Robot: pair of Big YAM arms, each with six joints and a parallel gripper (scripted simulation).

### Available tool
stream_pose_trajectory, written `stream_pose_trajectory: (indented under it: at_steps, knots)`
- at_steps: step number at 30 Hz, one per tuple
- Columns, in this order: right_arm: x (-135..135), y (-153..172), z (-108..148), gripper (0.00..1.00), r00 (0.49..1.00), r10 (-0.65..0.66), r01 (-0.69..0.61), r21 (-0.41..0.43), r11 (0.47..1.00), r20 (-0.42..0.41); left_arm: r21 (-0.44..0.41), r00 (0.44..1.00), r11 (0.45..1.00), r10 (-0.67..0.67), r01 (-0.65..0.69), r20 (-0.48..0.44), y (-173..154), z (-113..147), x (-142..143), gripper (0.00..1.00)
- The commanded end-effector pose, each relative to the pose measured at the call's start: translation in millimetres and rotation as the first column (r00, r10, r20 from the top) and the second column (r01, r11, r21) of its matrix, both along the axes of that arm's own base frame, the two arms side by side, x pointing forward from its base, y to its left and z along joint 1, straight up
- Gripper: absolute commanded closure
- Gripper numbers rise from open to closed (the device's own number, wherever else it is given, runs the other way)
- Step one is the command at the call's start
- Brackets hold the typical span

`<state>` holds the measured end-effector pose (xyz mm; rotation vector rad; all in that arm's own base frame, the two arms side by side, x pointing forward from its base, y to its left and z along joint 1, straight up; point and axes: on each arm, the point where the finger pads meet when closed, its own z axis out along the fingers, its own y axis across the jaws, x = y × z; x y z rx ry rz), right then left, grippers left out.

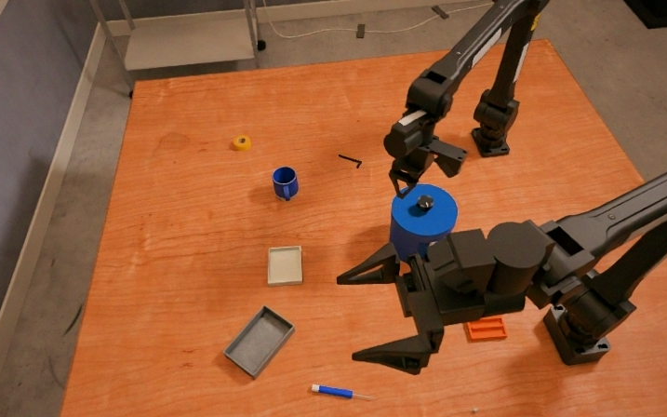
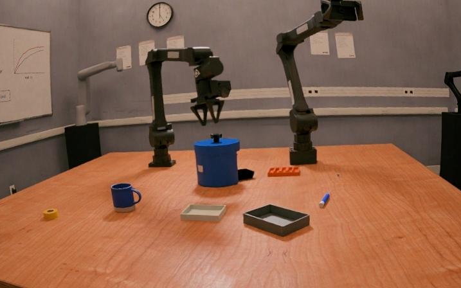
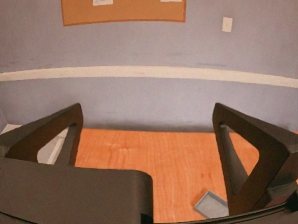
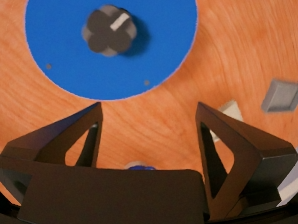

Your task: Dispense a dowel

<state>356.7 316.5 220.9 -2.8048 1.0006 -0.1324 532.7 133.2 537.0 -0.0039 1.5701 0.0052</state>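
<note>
The blue round dispenser (image 1: 422, 220) stands mid-table, with a small dark knob (image 1: 424, 202) on its lid. It also shows in the exterior view (image 2: 216, 162) and in the right wrist view (image 4: 112, 30). My right gripper (image 1: 403, 183) hangs above the lid's edge, a little clear of the knob (image 4: 109, 31). Its fingers stand apart with nothing between them. The black tray (image 2: 245, 174) sits against the dispenser's base, and I cannot see its inside. No dowel is in view. My left gripper (image 1: 348, 318) (image 3: 147, 110) is wide open and empty, held high in the air.
A blue mug (image 1: 285, 181), a yellow tape roll (image 1: 241, 142) and a black hex key (image 1: 350, 159) lie beyond the dispenser. A beige tray (image 1: 284, 264), a grey tray (image 1: 259, 340), a blue screwdriver (image 1: 333, 391) and an orange block (image 1: 486, 328) lie nearer.
</note>
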Motion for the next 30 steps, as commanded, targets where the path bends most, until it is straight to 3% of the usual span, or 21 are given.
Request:
stream_pose_trajectory:
  at_steps: [1, 9, 11, 12, 13, 15, 26, 28, 29, 30]
  knots:
    - [22.5, -12.2, 15.7, 0.31, 0.982, -0.181, 0.176, 0.091, 0.980, 0.050, 0.009, 0.999, 1.000, -0.022, 0.022, 0.049, -18.9, 16.6, -3.6, 0.00]
    - [59.3, -32.3, 33.1, 0.31, 0.899, -0.431, 0.400, 0.247, 0.883, 0.083, 0.003, 0.999, 1.000, -0.022, 0.021, 0.043, -32.8, 8.6, -0.7, 0.00]
    - [59.3, -32.3, 33.1, 0.31, 0.899, -0.431, 0.400, 0.247, 0.883, 0.083, 0.003, 0.999, 1.000, -0.022, 0.021, 0.043, -32.8, 8.6, -0.7, 0.00]
    - [52.0, -18.6, 16.3, 0.31, 0.916, -0.395, 0.374, 0.218, 0.902, 0.064, 0.000, 1.000, 1.000, 0.012, -0.012, 0.017, -13.7, 3.8, 2.5, 0.00]
    - [62.8, -29.4, 20.7, 0.31, 0.898, -0.434, 0.407, 0.238, 0.882, 0.074, -0.010, 1.000, 1.000, -0.004, 0.004, -0.001, -23.3, -8.8, 4.7, 0.00]
    - [74.8, -46.5, 46.1, 0.31, 0.853, -0.513, 0.464, 0.312, 0.829, 0.094, 0.007, 0.999, 1.000, -0.025, 0.025, 0.048, -39.7, 9.0, -2.7, 0.00]
    - [117.2, -80.4, 74.9, 0.31, 0.638, -0.770, 0.648, 0.530, 0.548, 0.016, 0.004, 0.999, 1.000, -0.022, 0.022, 0.045, -58.2, 1.7, -2.9, 0.00]
    - [117.2, -80.4, 74.9, 0.31, 0.638, -0.770, 0.648, 0.530, 0.548, 0.016, 0.004, 0.999, 1.000, -0.022, 0.022, 0.045, -58.2, 1.7, -2.9, 0.00]
    - [112.4, -65.1, 57.4, 0.31, 0.666, -0.746, 0.643, 0.498, 0.581, 0.009, 0.004, 0.999, 1.000, 0.011, -0.011, 0.032, -39.6, 2.5, 2.1, 0.00]
    - [123.6, -82.7, 65.0, 0.31, 0.628, -0.778, 0.660, 0.523, 0.539, 0.010, -0.001, 1.000, 1.000, -0.007, 0.007, 0.021, -50.2, -10.7, 3.8, 0.00]
